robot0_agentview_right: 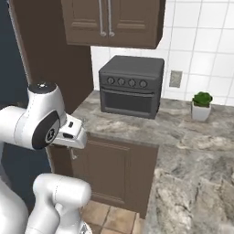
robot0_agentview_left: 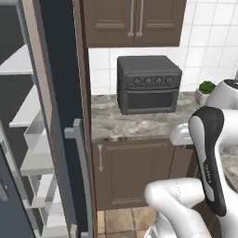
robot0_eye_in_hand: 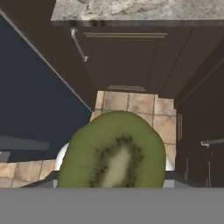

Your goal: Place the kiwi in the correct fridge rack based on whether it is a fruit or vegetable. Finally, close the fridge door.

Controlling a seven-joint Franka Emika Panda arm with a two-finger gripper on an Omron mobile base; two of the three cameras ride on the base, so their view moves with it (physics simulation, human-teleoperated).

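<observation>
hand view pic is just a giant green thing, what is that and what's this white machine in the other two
The white machine is a robot arm on a driving base in a simulated kitchen. Two pictures come from cameras on the base, behind the arm to its left and right. The third comes from a camera on the hand, looking along the gripper. The green thing is a cut kiwi, close to that lens and apparently held in the gripper. On the counter stand a dark toaster oven and a small potted plant. At the left, the fridge door stands open, showing white racks.
</observation>
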